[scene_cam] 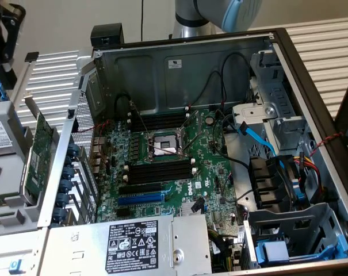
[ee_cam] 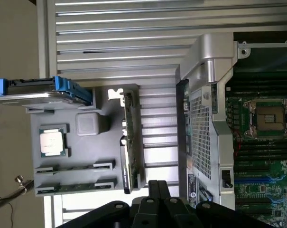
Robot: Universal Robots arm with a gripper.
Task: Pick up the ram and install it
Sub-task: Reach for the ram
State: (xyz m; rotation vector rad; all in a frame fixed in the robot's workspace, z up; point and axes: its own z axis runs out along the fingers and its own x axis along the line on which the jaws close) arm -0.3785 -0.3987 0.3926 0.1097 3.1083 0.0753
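Claw (ee_cam: 157, 184) closed on nothing, poised near the grey tray (ee_cam: 43, 128) and apart from the ram (ee_cam: 67, 187), which sits edge-up in a tray holder. For a sound pick, the jaws should probably open, centre on the stick's mid-length, grip its flat faces and lift straight out, clear of the upright card (ee_cam: 126, 137). Count on tray: two ram sticks, as far as can be told; one processor (ee_cam: 52, 142); one card; one drive (ee_cam: 34, 91). Case (scene_cam: 162, 69): one socket (scene_cam: 164, 146).
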